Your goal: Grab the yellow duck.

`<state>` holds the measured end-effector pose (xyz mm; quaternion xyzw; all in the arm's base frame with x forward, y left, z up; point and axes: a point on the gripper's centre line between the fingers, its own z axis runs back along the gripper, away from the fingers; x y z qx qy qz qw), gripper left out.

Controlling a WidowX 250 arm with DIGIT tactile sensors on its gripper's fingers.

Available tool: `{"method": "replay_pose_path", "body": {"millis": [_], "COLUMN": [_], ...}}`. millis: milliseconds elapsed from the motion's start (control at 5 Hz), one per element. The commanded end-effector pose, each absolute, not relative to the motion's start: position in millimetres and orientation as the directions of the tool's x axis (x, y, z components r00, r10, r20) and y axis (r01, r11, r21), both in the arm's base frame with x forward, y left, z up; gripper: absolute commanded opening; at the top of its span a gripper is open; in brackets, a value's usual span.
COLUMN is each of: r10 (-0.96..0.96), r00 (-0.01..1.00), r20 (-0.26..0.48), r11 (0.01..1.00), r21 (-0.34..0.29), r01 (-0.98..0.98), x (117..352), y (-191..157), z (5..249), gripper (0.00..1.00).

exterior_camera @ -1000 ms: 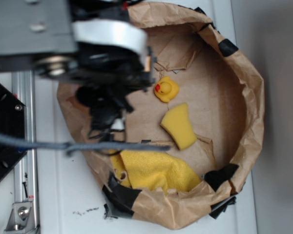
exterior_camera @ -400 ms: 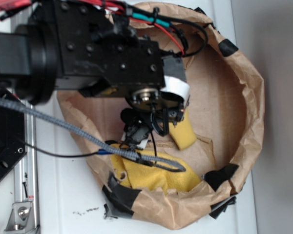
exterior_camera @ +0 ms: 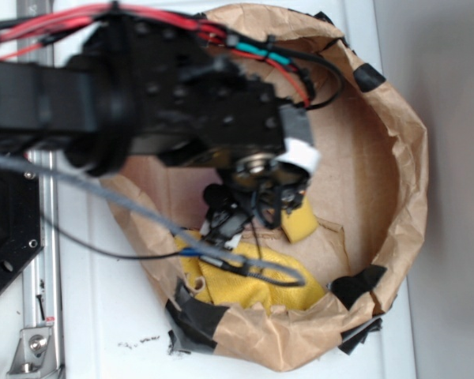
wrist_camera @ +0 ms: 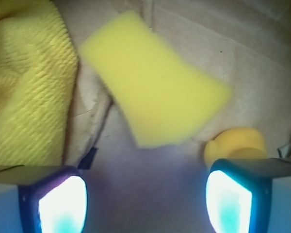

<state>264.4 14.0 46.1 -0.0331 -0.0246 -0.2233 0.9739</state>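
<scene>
Gripper [wrist_camera: 145, 199]: jaws are being held spread wide in the wrist view, nothing is being pinched or touched between them; bare cardboard is lying in the gap.
Cloth [wrist_camera: 26, 82]: fuzzy yellow fabric is being seen at the far left, above the left finger [wrist_camera: 56, 201].
Sponge [wrist_camera: 155, 80]: flat yellow wedge is lying in the middle, ahead of the open gap, apart from both fingers.
Yellow duck [wrist_camera: 237, 143]: only its rounded top is being shown, at the right, just behind the right finger [wrist_camera: 233, 201] and partly hidden by it; it is not being framed between the jaws.
Exterior view: the duck is being hidden entirely by the arm [exterior_camera: 142, 103] over the paper-lined bowl [exterior_camera: 403, 158].
Handling: the duck is being judged light, glossy, squashy and likely slippery; a hold across the rounded body is being favoured.
</scene>
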Motion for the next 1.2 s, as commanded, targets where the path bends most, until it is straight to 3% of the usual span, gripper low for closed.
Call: {"method": "replay_pose_path", "body": {"millis": [0, 200, 400, 600, 800, 1000], "r10": [-0.514, -0.523, -0.524, -0.495, -0.481, -0.346], "r00": [0.855, 0.849, 0.851, 0.868, 0.875, 0.922], "r20": [0.070, 0.079, 0.036, 0.042, 0.049, 0.174], "r11": [0.857, 0.853, 0.851, 0.868, 0.876, 0.935], "r21": [0.004, 0.042, 0.049, 0.060, 0.074, 0.143], "r01": [0.515, 0.521, 0.522, 0.493, 0.477, 0.324], "x": [286.3, 282.9, 282.6, 285.8, 285.3, 287.3], "y": [54.9, 64.5, 60.9, 68.1, 66.9, 63.2], "z": [43.5, 43.9, 35.0, 31.8, 41.9, 92.5], "gripper": [1.00, 1.00, 1.00, 0.00, 0.00, 0.00]}}
